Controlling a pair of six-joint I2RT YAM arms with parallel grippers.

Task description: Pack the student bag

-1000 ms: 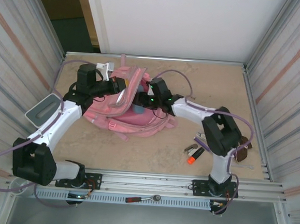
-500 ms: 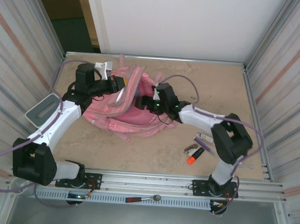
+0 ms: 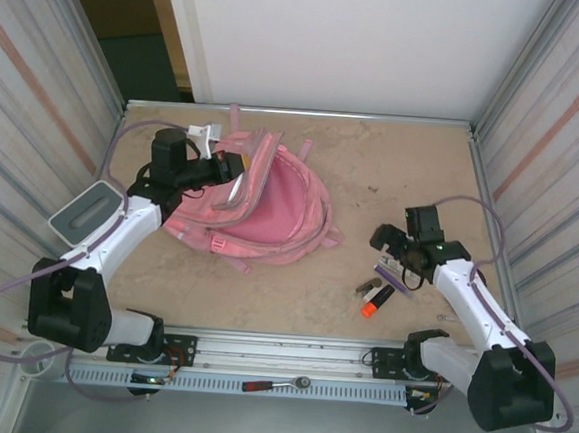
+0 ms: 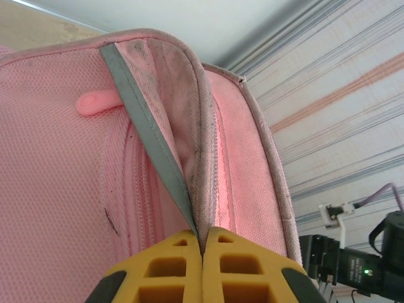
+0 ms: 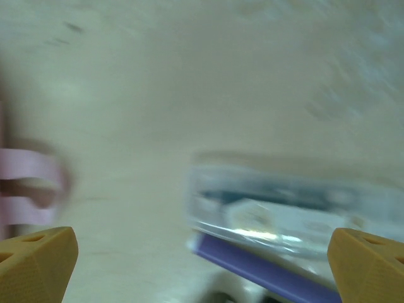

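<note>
No legible text, markings on clear packet (image 5: 278, 211) too blurred

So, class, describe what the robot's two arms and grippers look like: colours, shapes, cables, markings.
The left arm and right arm have white tubular links between chunky black joint housings, with purple cables looping alongside. The left gripper and right gripper carry yellow-orange block fingers with moulded hollow cells.

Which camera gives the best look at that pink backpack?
Top external: the whole student bag shows, straps included. Left wrist gives a close-up of its zip edge; right wrist, a blurred pink bit, perhaps a strap.
</note>
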